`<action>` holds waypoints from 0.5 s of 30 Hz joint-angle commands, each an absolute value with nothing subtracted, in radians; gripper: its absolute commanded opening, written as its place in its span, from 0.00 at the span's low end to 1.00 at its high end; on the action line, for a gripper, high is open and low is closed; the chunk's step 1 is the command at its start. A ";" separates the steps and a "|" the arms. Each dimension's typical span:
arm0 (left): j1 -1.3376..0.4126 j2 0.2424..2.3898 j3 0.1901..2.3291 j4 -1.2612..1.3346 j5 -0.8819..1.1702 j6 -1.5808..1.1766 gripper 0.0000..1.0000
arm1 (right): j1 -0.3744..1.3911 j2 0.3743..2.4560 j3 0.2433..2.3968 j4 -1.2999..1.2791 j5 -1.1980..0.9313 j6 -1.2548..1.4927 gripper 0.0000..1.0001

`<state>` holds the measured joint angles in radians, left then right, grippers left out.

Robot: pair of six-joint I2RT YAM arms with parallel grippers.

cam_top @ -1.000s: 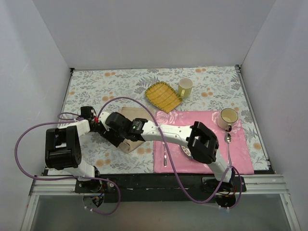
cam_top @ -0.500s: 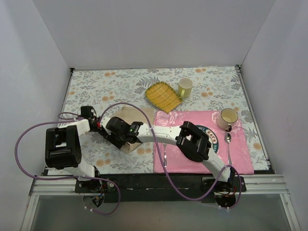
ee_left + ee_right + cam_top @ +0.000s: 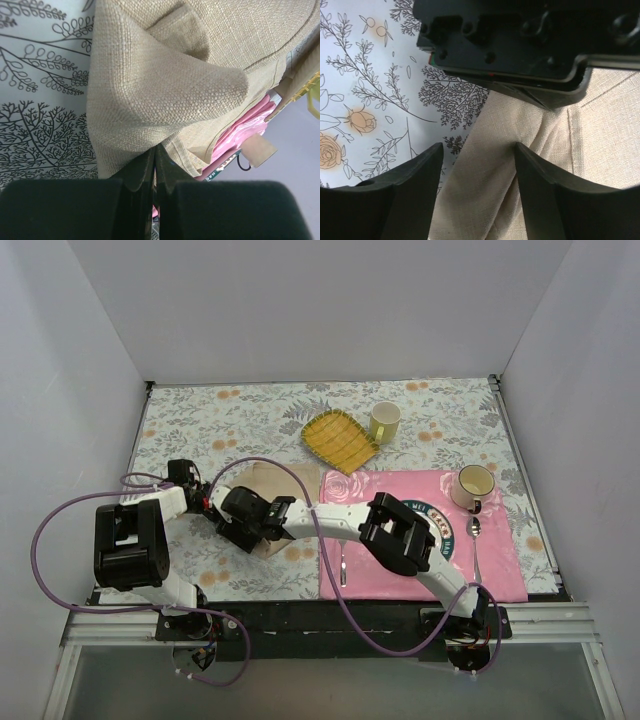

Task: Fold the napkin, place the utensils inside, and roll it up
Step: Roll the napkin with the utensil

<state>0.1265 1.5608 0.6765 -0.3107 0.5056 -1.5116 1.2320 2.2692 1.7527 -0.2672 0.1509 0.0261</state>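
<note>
Left gripper (image 3: 154,167) pinched tight on a fold of napkin (image 3: 165,85); right gripper (image 3: 479,152) gapes wide over its edge, holding nothing, just beside the left.

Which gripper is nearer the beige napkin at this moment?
Left. The left gripper is shut on a raised fold of the napkin; the right gripper hovers open over its edge beside the left one.

The napkin (image 3: 283,478) lies left of the table's (image 3: 190,415) middle, just left of the placemat (image 3: 500,565) at the near right corner. On the placemat sit a plate (image 3: 448,525), a mug (image 3: 474,485) at the mat's far right and a spoon (image 3: 475,540) in front of that mug. Another utensil (image 3: 343,568) lies along the mat's left edge. Behind the mat lies a woven tray (image 3: 340,438), with a second mug (image 3: 384,421) just right of it.
</note>
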 commanded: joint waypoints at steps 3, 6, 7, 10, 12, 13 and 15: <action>0.138 1.597 0.670 -0.413 0.318 -1.473 0.00 | 1.238 2.318 1.698 -0.256 0.187 0.032 0.72; 0.138 1.597 0.687 -0.422 0.331 -1.470 0.00 | 1.249 2.345 1.669 -0.270 0.259 0.052 0.72; 0.140 1.597 0.692 -0.425 0.343 -1.471 0.00 | 1.252 2.356 1.675 -0.288 0.294 0.064 0.72; 0.140 1.598 0.706 -0.434 0.351 -1.470 0.00 | 1.266 2.398 1.669 -0.328 0.373 0.109 0.63; 0.138 1.600 0.709 -0.434 0.353 -1.470 0.00 | 1.269 2.416 1.652 -0.333 0.390 0.130 0.58; 0.140 1.604 0.709 -0.436 0.356 -1.470 0.00 | 1.272 2.422 1.646 -0.334 0.394 0.149 0.57; 0.138 1.608 0.709 -0.433 0.356 -1.470 0.00 | 1.272 2.444 1.643 -0.344 0.396 0.161 0.48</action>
